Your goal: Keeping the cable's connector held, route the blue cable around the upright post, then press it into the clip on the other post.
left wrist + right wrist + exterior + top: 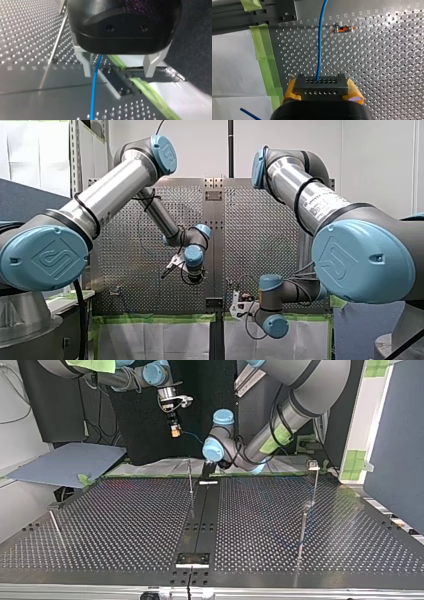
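Holds connector [322, 82] tight in right end effector [321, 88], over bench's [125, 520] arm-side edge. Passes blue cable [95, 90] loose through wide-open left end effector [119, 71]. Could slip out sideways before reaching post [190, 485] unless pinched; could yank connector free if pulled taut.

Perforated metal bench [110, 525], glinting with reflections, split by a dark central strip [202, 510]. Edged in green tape [150, 318], with white sheeting [155, 340] below it in the front view. Backed there by a pale wall [380, 155] and a slotted metal upright [75, 145] at left. Flanked in the top view by black cloth [135, 430], a grey-blue board [65, 462] at left, a dark blue partition [395, 445] at right.
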{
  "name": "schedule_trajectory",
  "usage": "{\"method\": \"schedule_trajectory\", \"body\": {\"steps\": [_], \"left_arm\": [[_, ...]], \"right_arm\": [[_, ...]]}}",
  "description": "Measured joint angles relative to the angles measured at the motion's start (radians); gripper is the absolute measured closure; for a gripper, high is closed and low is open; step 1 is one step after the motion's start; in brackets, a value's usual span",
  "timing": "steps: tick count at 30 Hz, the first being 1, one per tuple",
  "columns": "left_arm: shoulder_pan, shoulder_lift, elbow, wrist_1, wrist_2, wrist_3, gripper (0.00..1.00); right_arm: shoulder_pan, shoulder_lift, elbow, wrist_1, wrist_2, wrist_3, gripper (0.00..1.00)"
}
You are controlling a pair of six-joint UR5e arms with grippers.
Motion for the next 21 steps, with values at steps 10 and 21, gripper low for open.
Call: {"method": "schedule_trajectory", "body": {"steps": [10,21], "left_arm": [[-0.036,-0.052,0.0,-0.054,0.053,-0.019,0.0],[-0.051,-0.056,0.0,-0.053,0.158,-0.119,0.0]], "right_arm": [[0.003,0.0,0.0,0.009,0.003,-0.003,1.0],[0.003,0.0,-0.019,0.059,0.01,-0.054,1.0]]}}
